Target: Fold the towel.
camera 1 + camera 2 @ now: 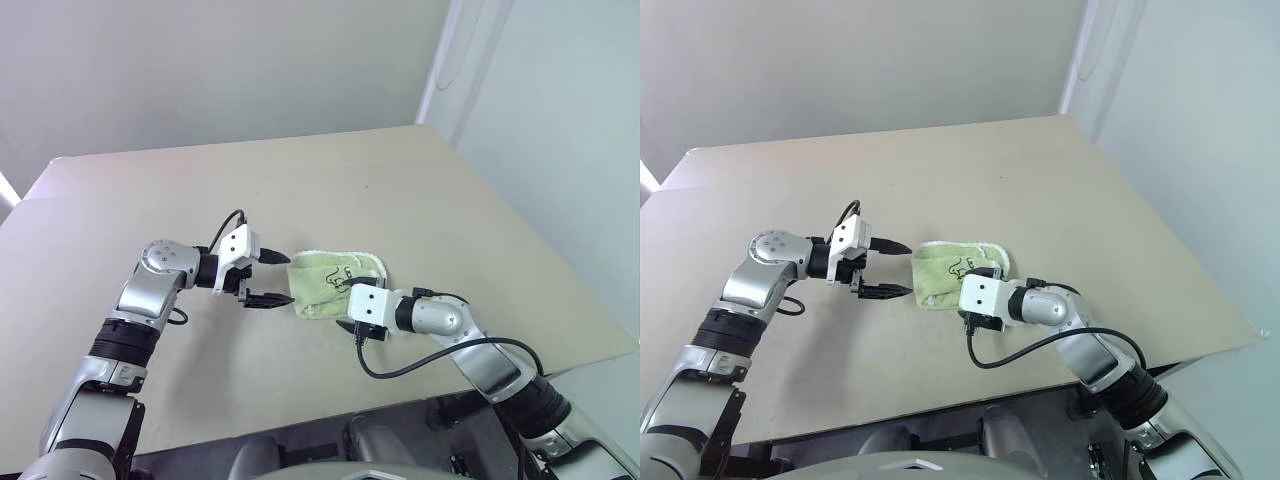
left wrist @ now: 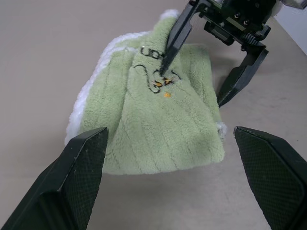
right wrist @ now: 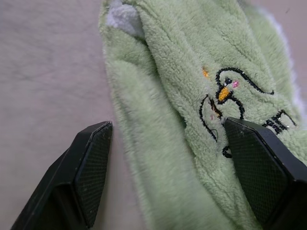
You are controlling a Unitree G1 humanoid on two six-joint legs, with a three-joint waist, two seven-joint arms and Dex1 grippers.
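The surface [image 1: 420, 190] is wide and tan, and lots of bare room is seen all around the towel [image 1: 335, 282]. The far edge and the right edge of the surface are well apart from the towel. The near edge is closer, and the right arm reaches in over it. A pale wall is seen behind the far edge.

The towel is found near the middle of the surface, a bit toward the near side. It is folded into a small, thick bundle. It is soft, fuzzy and light green, with faint ribs running along it. A fluffy white edge is seen along the far side of the bundle. A little bird picture is stitched on top in dark thread, with a small orange beak and some dark letters next to it.

The left end effector [image 1: 270, 278] is held just beside the left end of the towel, and its two black fingers are spread wide with nothing between them. The right end effector [image 3: 168, 172] is held at the near right side of the towel. Its fingers are spread too, one over the bird picture and one on the bare surface, so the towel's edge is straddled but not pinched.
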